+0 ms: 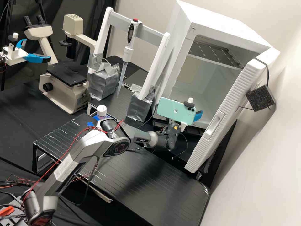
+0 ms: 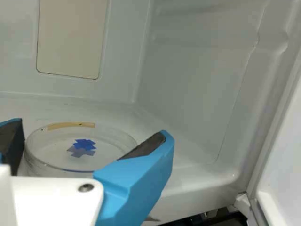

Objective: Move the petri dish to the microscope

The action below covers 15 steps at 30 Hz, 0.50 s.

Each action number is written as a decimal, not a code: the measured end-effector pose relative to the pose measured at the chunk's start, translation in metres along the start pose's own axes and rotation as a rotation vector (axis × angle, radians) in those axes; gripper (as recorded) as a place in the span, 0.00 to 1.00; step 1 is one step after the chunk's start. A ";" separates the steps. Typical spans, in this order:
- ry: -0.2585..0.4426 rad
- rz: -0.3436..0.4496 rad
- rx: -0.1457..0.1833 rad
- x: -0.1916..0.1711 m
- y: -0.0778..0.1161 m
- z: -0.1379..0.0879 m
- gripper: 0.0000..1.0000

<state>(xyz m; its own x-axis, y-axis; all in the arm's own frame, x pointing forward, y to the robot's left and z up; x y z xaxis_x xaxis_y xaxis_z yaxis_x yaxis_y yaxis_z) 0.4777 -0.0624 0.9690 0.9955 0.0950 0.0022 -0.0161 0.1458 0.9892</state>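
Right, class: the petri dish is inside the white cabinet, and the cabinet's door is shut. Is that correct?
Not quite: the door is not shut. The high view shows the door of the white cabinet standing open. The petri dish is inside the cabinet, as stated.

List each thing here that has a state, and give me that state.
Cabinet door, open
Gripper, open, fingers either side of the dish
Petri dish, flat on the cabinet floor
Bottle, upright, capped
Pipette, hanging tip down
Phone, mounted, tilted
Microscope, upright
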 end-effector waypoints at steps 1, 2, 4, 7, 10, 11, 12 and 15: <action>0.001 0.002 -0.001 0.000 0.001 0.000 0.00; -0.003 0.002 -0.003 0.000 0.001 0.000 0.00; -0.001 -0.001 -0.012 0.001 0.002 -0.001 0.00; 0.003 -0.006 -0.024 0.002 0.002 -0.001 0.00; 0.001 -0.010 -0.021 0.003 0.000 0.001 0.00; 0.000 -0.011 -0.021 0.003 -0.001 0.002 0.00; 0.000 -0.011 -0.021 0.003 -0.001 0.002 0.00; 0.000 -0.011 -0.021 0.003 -0.001 0.002 0.00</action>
<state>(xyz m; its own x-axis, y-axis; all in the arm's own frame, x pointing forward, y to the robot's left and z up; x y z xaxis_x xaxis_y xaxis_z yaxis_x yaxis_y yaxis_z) 0.4807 -0.0638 0.9687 0.9956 0.0933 -0.0084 -0.0073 0.1670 0.9859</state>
